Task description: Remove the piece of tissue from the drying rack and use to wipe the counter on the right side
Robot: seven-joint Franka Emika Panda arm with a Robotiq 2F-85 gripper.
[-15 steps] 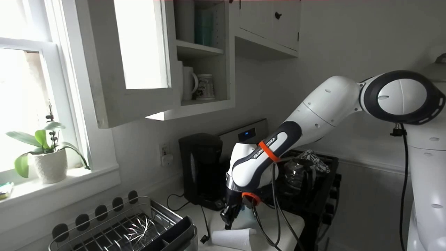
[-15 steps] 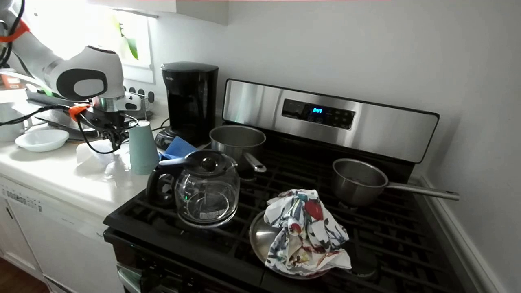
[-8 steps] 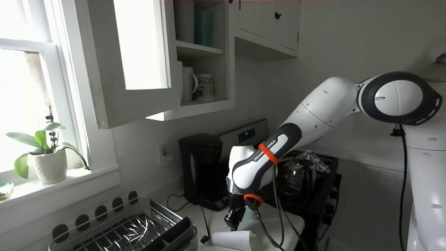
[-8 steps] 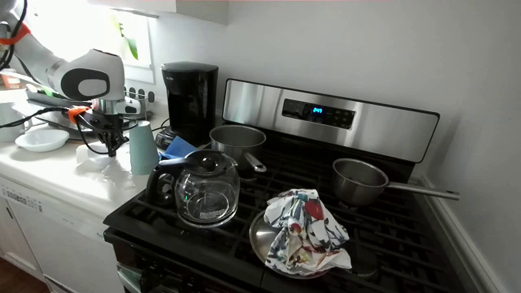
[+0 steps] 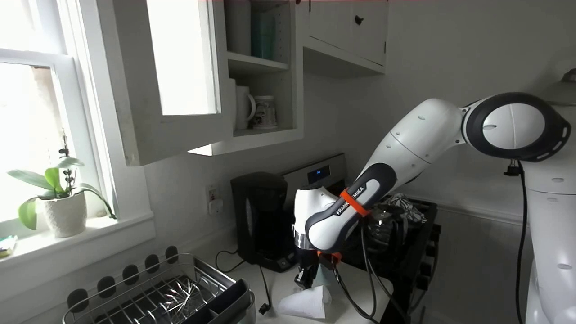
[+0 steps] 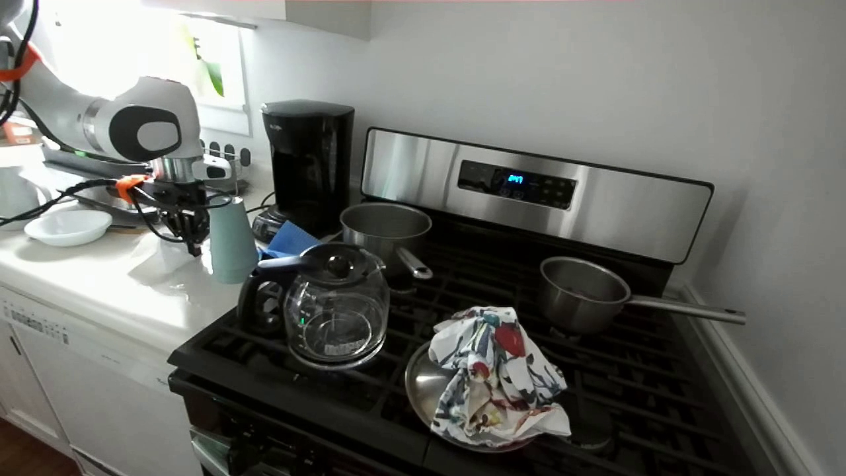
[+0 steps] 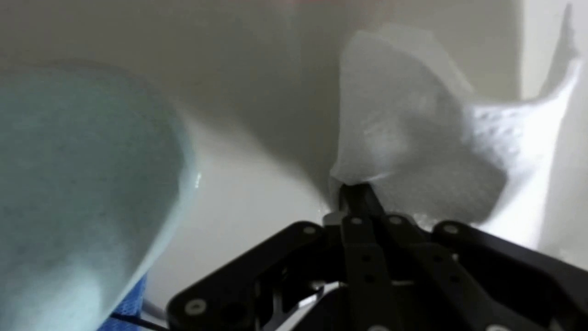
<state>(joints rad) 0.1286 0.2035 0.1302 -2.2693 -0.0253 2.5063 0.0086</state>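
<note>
The piece of tissue, white and partly curled, lies on the white counter beyond the drying rack. Down low at its edge is my gripper. In the wrist view the shut fingertips of the gripper pinch a fold of the tissue, whose loose part spreads to the right and curls up. The drying rack holds a wire utensil and carries no tissue that I can see. Glare washes out the tissue in an exterior view, where the gripper partly covers it.
A pale blue cup stands close beside the gripper. Behind it are the black coffee maker and a blue cloth. The glass carafe sits on the stove. A white bowl and a plug lie on the counter.
My gripper first edges right, then moves toward the stove side, nearer the cup. The tissue has been dragged along, turned askew and lifted at its far edge.
</note>
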